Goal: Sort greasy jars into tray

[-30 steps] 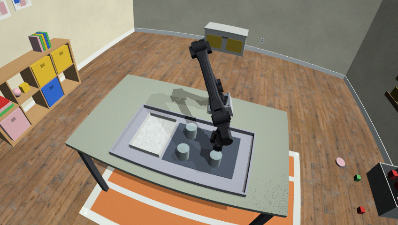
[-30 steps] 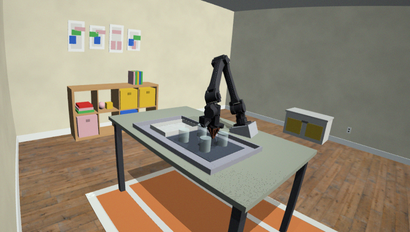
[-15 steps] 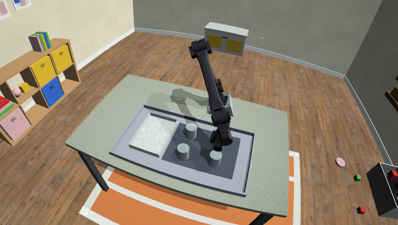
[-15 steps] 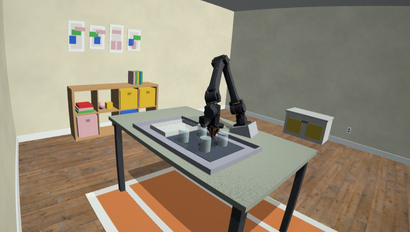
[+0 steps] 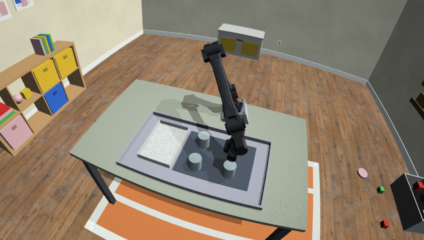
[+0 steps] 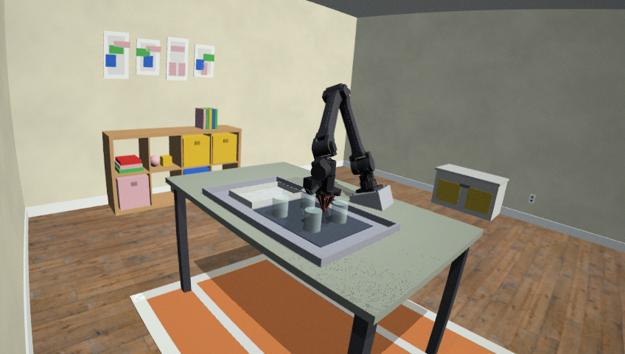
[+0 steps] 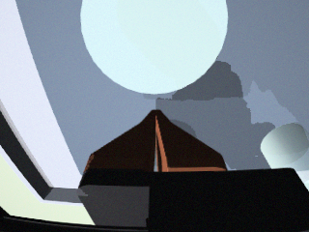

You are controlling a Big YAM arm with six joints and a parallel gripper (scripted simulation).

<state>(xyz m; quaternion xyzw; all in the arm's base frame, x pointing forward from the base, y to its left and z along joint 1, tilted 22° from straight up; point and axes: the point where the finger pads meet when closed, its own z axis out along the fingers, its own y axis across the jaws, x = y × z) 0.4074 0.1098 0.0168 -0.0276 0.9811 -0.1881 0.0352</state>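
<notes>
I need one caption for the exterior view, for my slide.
Closed end effector among four glass jars on a dark mat.
</notes>
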